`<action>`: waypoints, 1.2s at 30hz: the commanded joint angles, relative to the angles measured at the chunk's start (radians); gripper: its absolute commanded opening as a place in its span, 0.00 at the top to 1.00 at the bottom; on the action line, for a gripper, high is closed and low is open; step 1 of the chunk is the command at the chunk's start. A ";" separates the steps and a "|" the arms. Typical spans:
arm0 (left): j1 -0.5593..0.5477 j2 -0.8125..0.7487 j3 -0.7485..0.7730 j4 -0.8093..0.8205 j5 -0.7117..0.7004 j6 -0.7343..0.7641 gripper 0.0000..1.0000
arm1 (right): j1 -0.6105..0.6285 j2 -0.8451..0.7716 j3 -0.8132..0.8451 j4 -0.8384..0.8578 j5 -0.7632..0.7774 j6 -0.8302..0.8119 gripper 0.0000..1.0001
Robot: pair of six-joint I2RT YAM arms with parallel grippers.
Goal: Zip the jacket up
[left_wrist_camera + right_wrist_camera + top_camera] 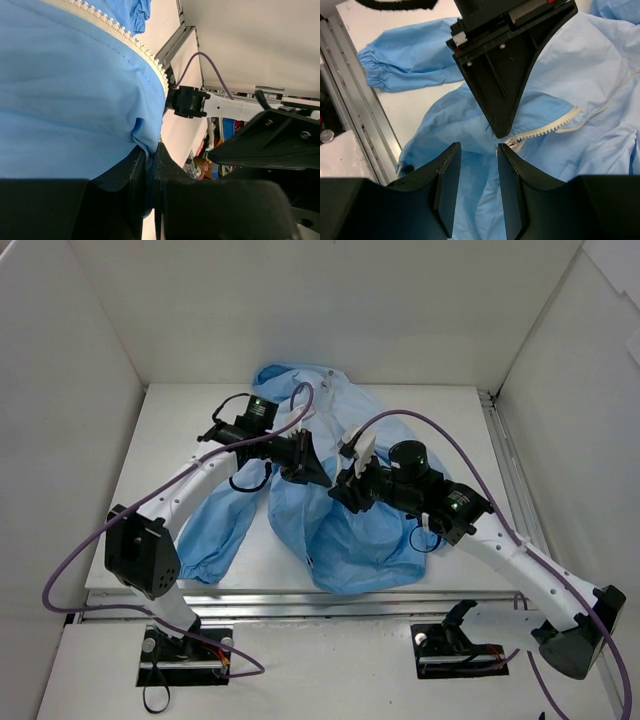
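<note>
The light-blue jacket (350,530) lies crumpled on the table, hood at the back, one sleeve (215,540) trailing to the front left. My left gripper (318,477) is shut on a fold of the jacket (75,100) beside its white zipper (127,37). In the right wrist view the left gripper's tip (502,127) pinches the fabric right at the zipper's lower end, where a small metal slider (512,145) shows. My right gripper (477,150) is open, its fingers (450,170) hovering just above the jacket (570,65), the slider beside its right finger.
White walls enclose the table (450,410) on the left, back and right. A metal rail (505,455) runs along the table's right edge. Purple cables (440,430) loop above both arms. The gathered cuff (372,60) lies near the table's front edge.
</note>
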 commanded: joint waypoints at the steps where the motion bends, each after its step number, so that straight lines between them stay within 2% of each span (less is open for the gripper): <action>1: 0.006 -0.019 0.071 0.008 0.057 -0.030 1.00 | 0.023 -0.001 -0.009 0.066 0.063 -0.052 0.68; 8: 0.006 -0.017 0.074 0.003 0.073 -0.033 1.00 | 0.026 0.008 -0.034 0.063 0.129 -0.077 0.68; 21: 0.006 -0.026 0.050 0.012 0.071 -0.033 1.00 | 0.040 0.026 -0.055 0.060 0.106 -0.092 0.68; 36: 0.006 -0.032 0.039 0.016 0.082 -0.030 1.00 | 0.049 0.031 -0.072 0.063 0.221 -0.097 0.77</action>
